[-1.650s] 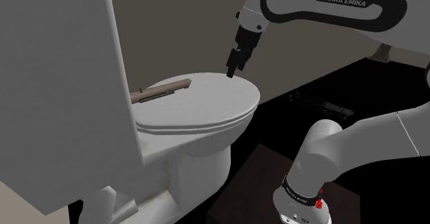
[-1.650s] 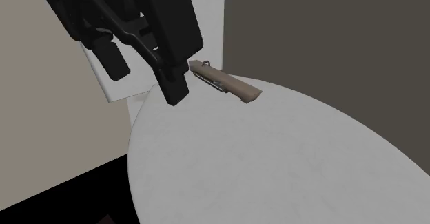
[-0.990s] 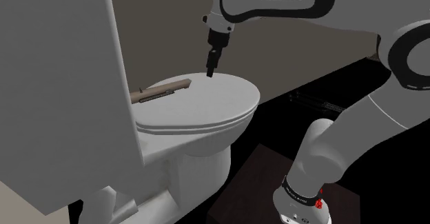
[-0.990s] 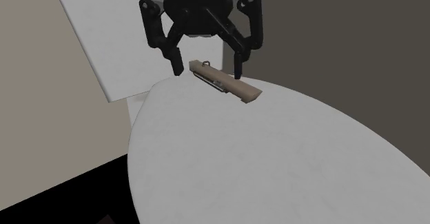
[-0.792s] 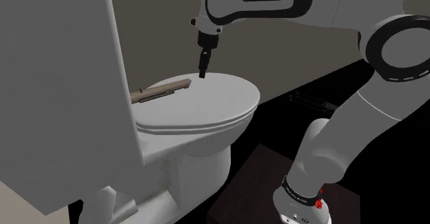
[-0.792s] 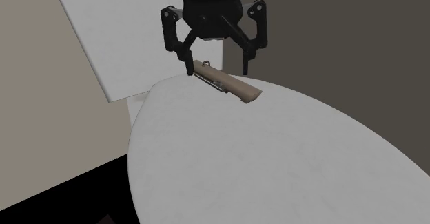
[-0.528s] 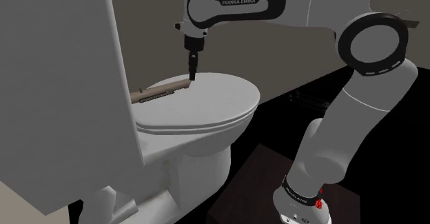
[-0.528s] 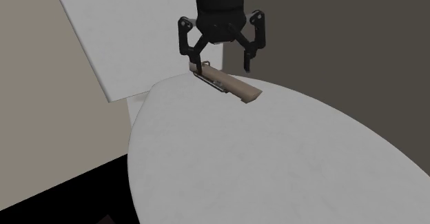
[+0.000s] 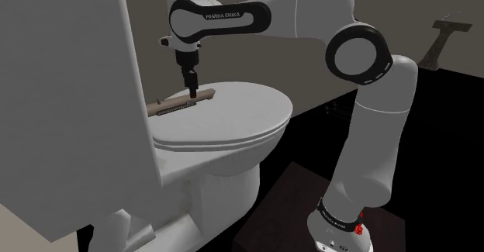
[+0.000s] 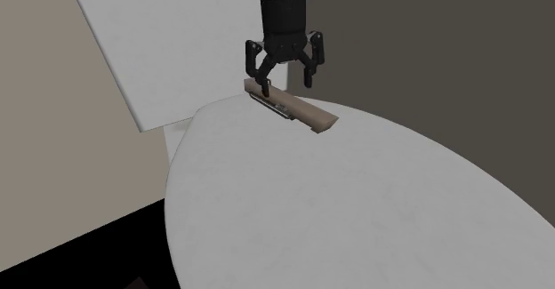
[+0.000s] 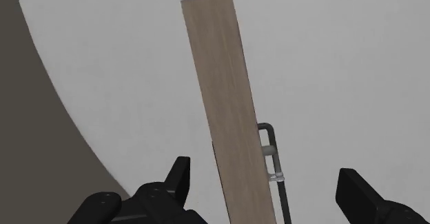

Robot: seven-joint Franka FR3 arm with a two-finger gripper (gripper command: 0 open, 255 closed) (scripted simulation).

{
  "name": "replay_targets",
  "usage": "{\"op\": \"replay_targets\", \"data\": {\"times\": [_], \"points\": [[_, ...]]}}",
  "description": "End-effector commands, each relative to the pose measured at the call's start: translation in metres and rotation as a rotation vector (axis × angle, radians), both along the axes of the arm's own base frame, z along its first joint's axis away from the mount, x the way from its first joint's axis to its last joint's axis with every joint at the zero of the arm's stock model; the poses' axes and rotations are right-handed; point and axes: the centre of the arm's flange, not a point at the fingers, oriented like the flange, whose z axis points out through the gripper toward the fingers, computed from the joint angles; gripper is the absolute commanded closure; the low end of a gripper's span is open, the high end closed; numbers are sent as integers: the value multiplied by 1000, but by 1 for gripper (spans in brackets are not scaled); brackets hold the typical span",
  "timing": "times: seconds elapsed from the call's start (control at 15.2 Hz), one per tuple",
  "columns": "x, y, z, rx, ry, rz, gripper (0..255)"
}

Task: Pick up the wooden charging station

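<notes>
Reaching down to grab the long, flat, brown wooden charging station (image 10: 302,111).
The black fingers (image 10: 264,84) on the white robot arm (image 9: 310,18) are spread wide open and hold nothing. The wooden piece lies flat on the closed white toilet lid (image 10: 338,207), just under the fingers, with one finger out to each long side. In the wrist view the wood (image 11: 227,105) runs away from the fingers (image 11: 180,178), and a little grey metal clip (image 11: 273,150) sits on its side, between them. The step now is lining up for the grab. I think the next move is to go down until the fingers sit beside the wood, then squeeze shut across it and lift.
</notes>
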Motion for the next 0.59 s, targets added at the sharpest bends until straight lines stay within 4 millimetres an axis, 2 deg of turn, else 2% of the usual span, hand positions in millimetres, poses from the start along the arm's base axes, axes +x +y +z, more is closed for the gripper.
{"op": "replay_targets", "data": {"times": [0.0,0.53], "points": [[18,22,-11,-13,17,86,0],[18,22,-51,-13,17,86,0]]}}
